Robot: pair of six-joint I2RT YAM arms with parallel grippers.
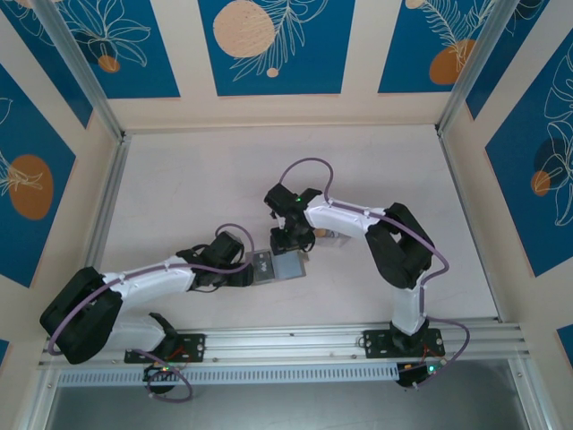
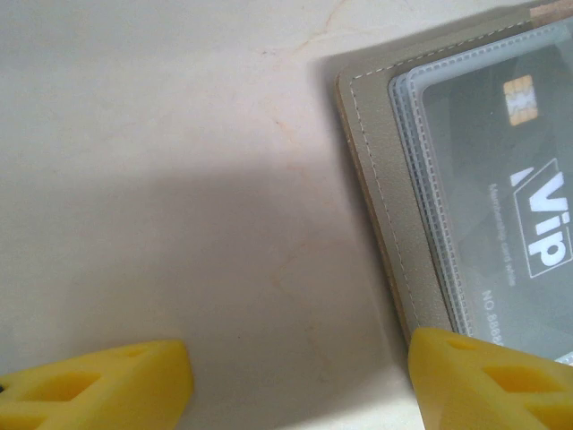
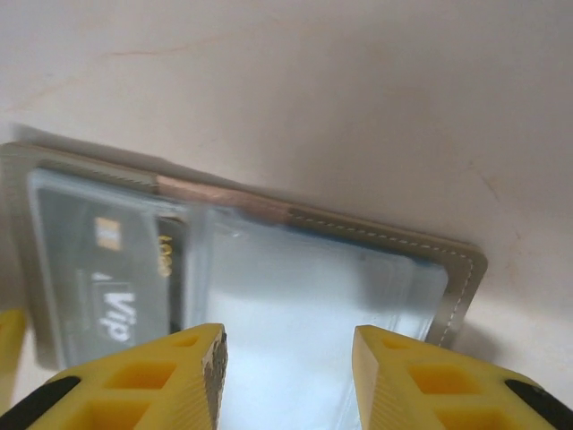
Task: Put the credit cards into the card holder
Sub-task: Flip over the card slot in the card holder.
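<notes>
The card holder (image 1: 285, 266) lies open flat on the table between my two grippers. In the left wrist view its grey stitched cover (image 2: 380, 170) carries clear sleeves, and a dark grey credit card (image 2: 501, 188) with a gold chip and "Vip" lettering sits inside one. My left gripper (image 2: 300, 363) is open and wide; its right fingertip (image 2: 474, 376) rests at the holder's near corner, while bare table lies between the jaws. My right gripper (image 3: 288, 349) is open just above the holder's pale bluish right half (image 3: 304, 278). The same card (image 3: 98, 269) lies in the left half.
A small pale clear object (image 1: 337, 237) sits by the right arm's wrist, partly hidden. Metal frame rails (image 1: 295, 340) run along the table's near edge and sides. The pale tabletop (image 1: 206, 188) stretches away behind the arms.
</notes>
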